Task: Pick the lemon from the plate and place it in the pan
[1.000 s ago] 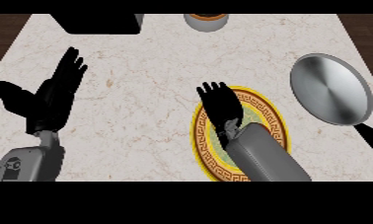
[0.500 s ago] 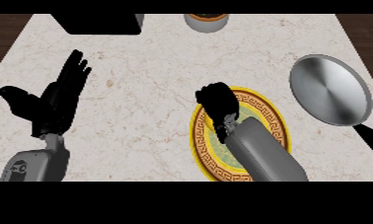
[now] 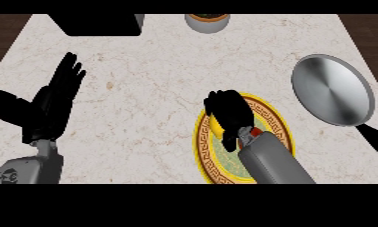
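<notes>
right hand (image 3: 230, 112) curled over the plate (image 3: 277, 121), apparently clamped on the partly hidden lemon: grasp step. left hand (image 3: 55, 96) open, resting. next, lift toward pan (image 3: 330, 89).

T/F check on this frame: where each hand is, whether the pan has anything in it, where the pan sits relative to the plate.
1. The right hand is over the plate, fingers curled. True.
2. The pan already holds the lemon. False: its grey inside shows nothing in it; the lemon can be seen in part, between the right hand's fingers over the plate.
3. The left hand is open, fingers up, near the counter's left edge. True.
4. The pan sits left of the plate. False: it sits to the plate's right, handle towards the lower right.
5. The left hand touches the plate. False: it is well apart from it.
</notes>
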Controlling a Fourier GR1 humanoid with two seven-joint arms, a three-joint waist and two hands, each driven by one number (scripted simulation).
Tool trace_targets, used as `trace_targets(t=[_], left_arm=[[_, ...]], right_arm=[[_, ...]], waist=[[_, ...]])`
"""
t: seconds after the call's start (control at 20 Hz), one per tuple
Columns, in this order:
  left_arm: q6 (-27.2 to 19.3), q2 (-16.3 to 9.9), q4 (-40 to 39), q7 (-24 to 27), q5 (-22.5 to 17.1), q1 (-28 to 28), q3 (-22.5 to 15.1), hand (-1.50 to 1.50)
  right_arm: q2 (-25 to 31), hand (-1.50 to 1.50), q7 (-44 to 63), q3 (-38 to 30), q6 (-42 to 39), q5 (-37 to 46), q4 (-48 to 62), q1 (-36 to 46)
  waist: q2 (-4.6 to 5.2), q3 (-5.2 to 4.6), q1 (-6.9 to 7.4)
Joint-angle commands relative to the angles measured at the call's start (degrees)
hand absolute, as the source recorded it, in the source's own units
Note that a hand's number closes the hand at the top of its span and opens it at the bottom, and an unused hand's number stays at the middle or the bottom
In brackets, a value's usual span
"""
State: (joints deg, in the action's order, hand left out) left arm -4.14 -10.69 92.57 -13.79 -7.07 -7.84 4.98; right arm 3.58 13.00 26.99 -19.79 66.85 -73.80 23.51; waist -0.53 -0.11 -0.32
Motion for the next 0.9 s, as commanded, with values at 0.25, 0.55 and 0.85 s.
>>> trace_targets(t=[0.25, 0.55, 0.85], left_arm=[[-0.29, -0.78, -1.09, -1.1, -0.14, -1.49, 1.41, 0.0], [-1.68, 1.1, 0.3, -1.0, 0.73, -0.63, 0.09, 0.0], [-0.16, 0.45, 2.77, -1.87, 0.58, 1.21, -0.34, 0.0]], right_arm=[[16.36, 1.5, -5.26, 0.6, 4.0, -1.04, -33.99, -23.93], [19.88, 1.5, -3.18, -7.28, 2.96, -1.88, -55.33, -22.67], [19.74, 1.5, 3.51, -15.55, -10.52, -9.68, -72.17, -25.04]], waist=[[0.05, 0.11, -1.81], [-0.03, 0.1, -1.92], [0.31, 0.08, -0.07]])
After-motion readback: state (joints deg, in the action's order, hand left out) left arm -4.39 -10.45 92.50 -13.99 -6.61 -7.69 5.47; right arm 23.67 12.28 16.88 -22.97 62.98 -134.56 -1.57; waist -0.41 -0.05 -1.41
